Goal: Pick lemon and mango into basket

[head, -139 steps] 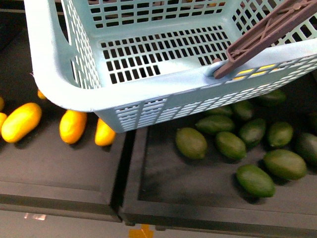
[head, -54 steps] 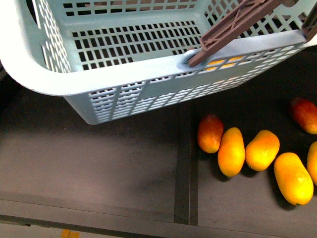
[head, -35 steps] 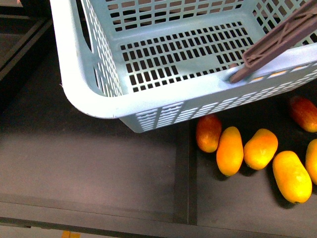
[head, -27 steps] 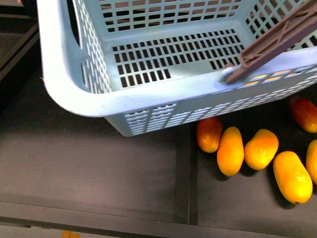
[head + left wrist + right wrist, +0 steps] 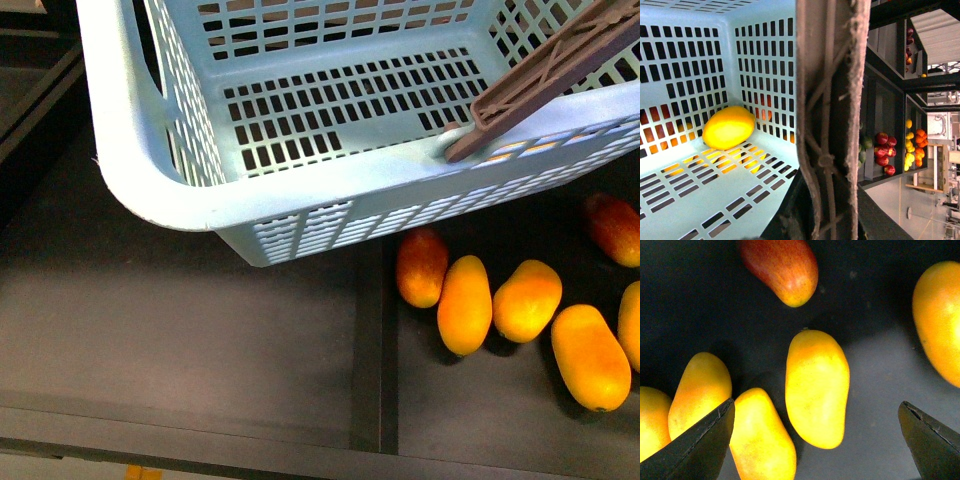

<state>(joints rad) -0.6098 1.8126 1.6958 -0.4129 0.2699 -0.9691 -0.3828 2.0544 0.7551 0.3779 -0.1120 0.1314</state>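
Right hand (image 5: pixel 816 402) hangs wide open and empty, its jaws straddling the all-yellow mango (image 5: pixel 817 390), apparently lined up to descend on it. That mango lies on the dark tray (image 5: pixel 690 305) near a red-blushed mango (image 5: pixel 780 267). Left hand (image 5: pixel 827 220) clamps the brown handle (image 5: pixel 832 100), so the basket (image 5: pixel 330 195) hangs close by, with the lemon (image 5: pixel 729 127) already inside.

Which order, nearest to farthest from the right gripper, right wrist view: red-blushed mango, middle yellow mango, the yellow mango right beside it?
1. Middle yellow mango, centred under the open right gripper.
2. Adjacent yellow mango, beside one finger.
3. Red-blushed mango, beyond the middle one.
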